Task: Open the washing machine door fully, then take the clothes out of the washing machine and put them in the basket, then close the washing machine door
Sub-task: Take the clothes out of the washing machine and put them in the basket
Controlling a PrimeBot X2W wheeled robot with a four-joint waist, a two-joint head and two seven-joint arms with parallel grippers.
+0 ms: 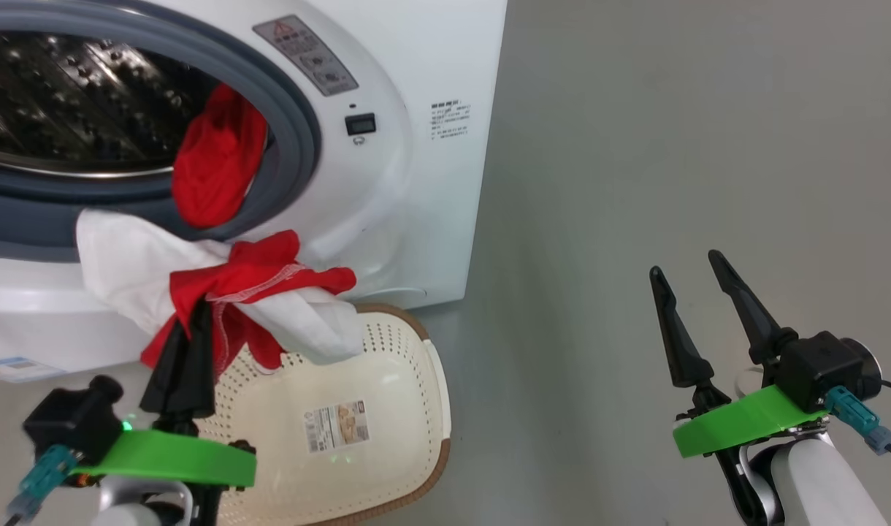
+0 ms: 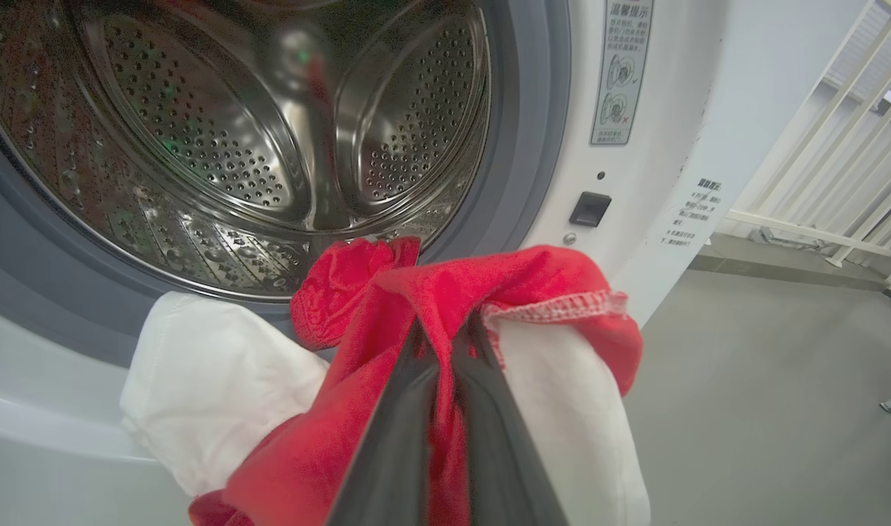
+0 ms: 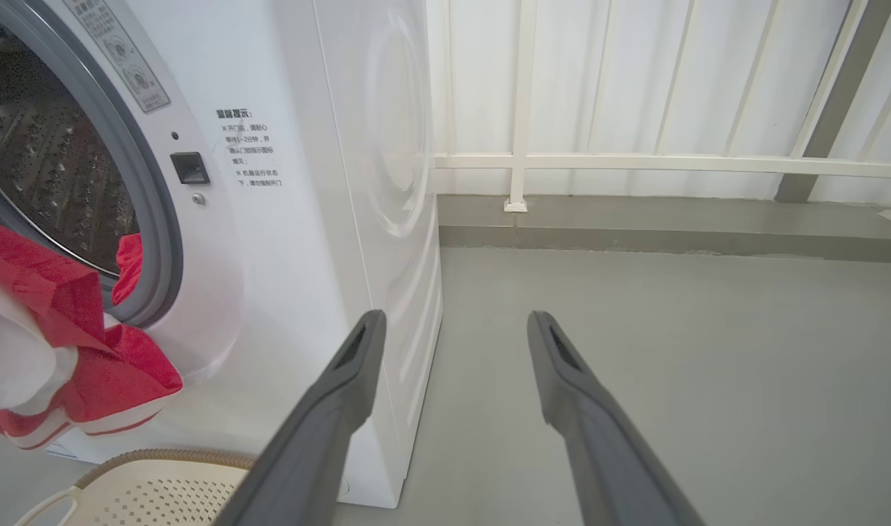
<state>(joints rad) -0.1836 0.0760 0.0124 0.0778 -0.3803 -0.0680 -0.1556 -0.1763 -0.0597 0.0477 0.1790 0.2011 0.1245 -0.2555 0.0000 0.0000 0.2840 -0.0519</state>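
1. the left gripper (image 2: 445,325) is clenched on the clothes (image 1: 263,270), pinching a red fold right at its tips. the bundle hangs out of the mouth of the washing machine (image 1: 416,183), draped over the grey rubber ring (image 1: 299,153) just ahead of the gripper. the pinch looks shallow, so a hard pull could let the fabric slip free.
2. a red lump (image 1: 219,161) sits further beyond the fingertips, at the lip of the drum (image 2: 197,146). i cannot tell whether it joins the held piece. if joined, it may drag on the ring. if separate, it could tumble onto the floor (image 1: 635,183).
3. the basket (image 1: 438,394) lies beneath the left gripper and a little to its right. white ends hang wide of the fingers, so a release here might spill part over the rim.
4. the right gripper (image 1: 684,263) stands released and empty, well apart to the right, too far to catch anything.
5. cloth left across the ring would likely jam the washing machine door at closing.
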